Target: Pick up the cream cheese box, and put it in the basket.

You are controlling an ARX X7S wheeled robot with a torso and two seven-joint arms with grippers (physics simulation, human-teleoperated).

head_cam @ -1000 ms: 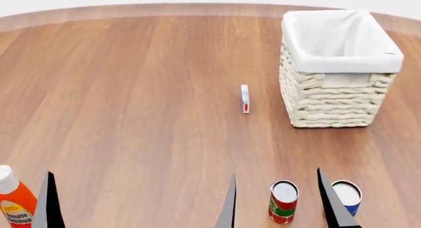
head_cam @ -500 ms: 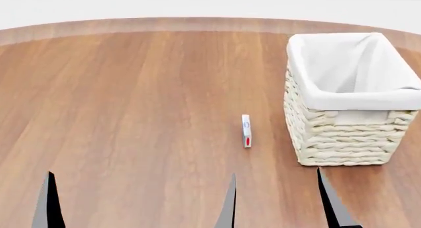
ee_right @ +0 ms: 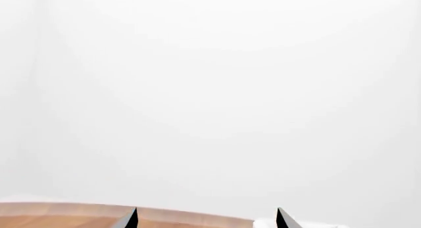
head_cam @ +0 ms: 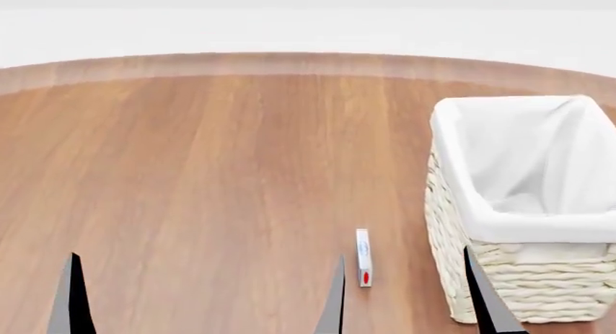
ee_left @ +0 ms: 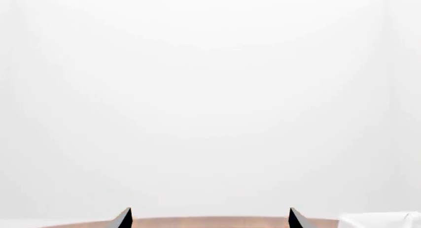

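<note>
The robot had moved forward, dropping the cans from sight. The cream cheese box point(head_cam: 363, 257) stood on the table point(head_cam: 192, 175) just beside the basket point(head_cam: 500, 276), ungrasped. Both grippers, left point(head_cam: 204, 294) and right point(head_cam: 402, 294), were spread apart.

Basket point(head_cam: 500, 276) just beside box point(head_cam: 363, 257)

bare simulated room: round wooden table point(head_cam: 192, 175), blank white surroundings

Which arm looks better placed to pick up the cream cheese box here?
Probably the right. The cream cheese box stands beyond the open right gripper's fingertips, beside the basket. The left gripper sits far off.
</note>
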